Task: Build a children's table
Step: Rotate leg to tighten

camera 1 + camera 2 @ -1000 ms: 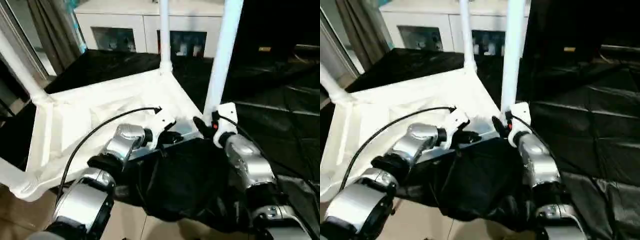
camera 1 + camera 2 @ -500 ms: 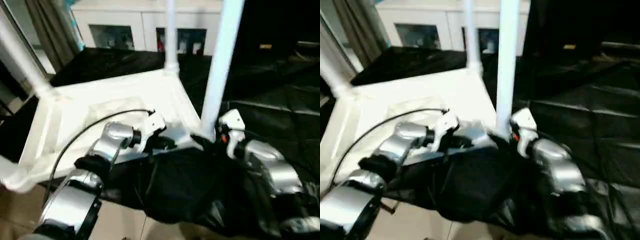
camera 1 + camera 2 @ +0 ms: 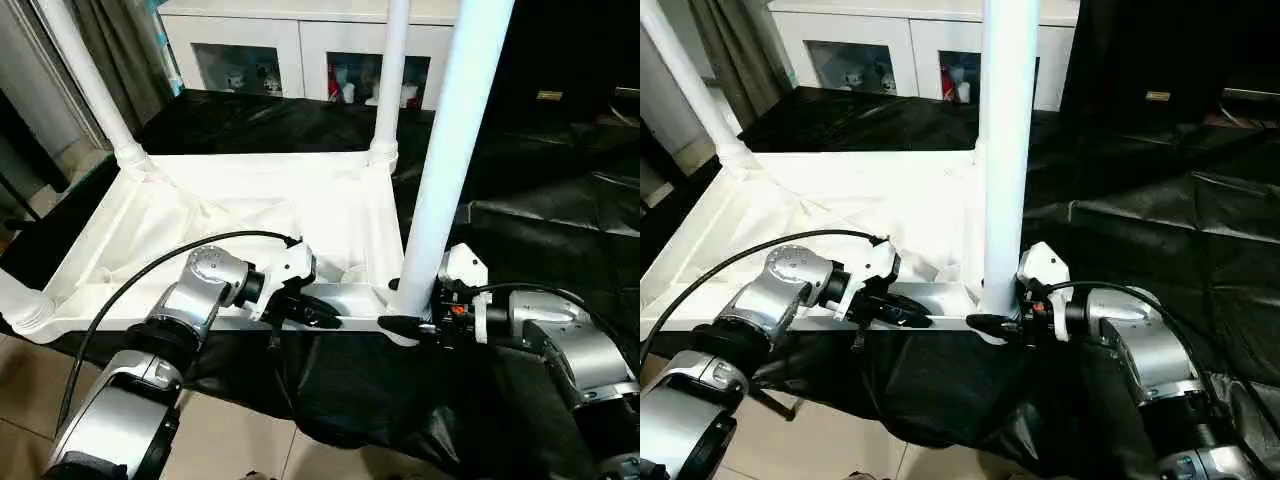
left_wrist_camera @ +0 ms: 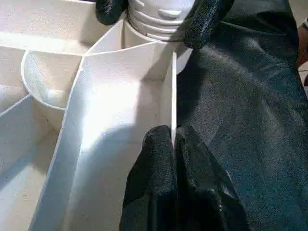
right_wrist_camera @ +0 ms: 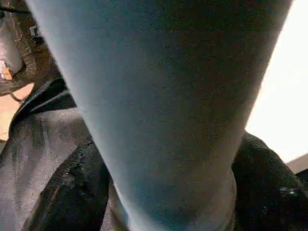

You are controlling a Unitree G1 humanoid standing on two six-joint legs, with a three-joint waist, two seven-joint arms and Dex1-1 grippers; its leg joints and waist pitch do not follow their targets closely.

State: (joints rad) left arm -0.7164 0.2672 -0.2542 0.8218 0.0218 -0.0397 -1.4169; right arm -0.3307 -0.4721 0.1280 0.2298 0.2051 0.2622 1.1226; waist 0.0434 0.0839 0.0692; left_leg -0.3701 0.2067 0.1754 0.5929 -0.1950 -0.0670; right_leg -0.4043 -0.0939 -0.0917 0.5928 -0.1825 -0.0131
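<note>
The white table top (image 3: 250, 200) lies upside down on black cloth, ribbed underside up. Four white tube legs stand in corner sockets: far left (image 3: 85, 80), far right (image 3: 392, 70), near left and near right (image 3: 450, 170). My left gripper (image 3: 320, 315) is shut on the top's thin near rim (image 4: 172, 86), one finger on each side of the wall. My right gripper (image 3: 405, 322) is shut around the flared base of the near right leg (image 5: 163, 96), with its black fingers (image 4: 207, 19) on both sides. The near left corner (image 3: 20, 310) lies at the picture's edge.
A white cabinet with glass doors (image 3: 300, 50) stands behind the table. Black cloth (image 3: 560, 180) covers the surface to the right and hangs over the front edge. A curtain (image 3: 110, 40) hangs at the back left. Tiled floor (image 3: 230, 430) shows below.
The table top has turned. My right gripper stays at the near right leg's base, its fingers slightly wider apart. My left gripper stays on the near rim.
</note>
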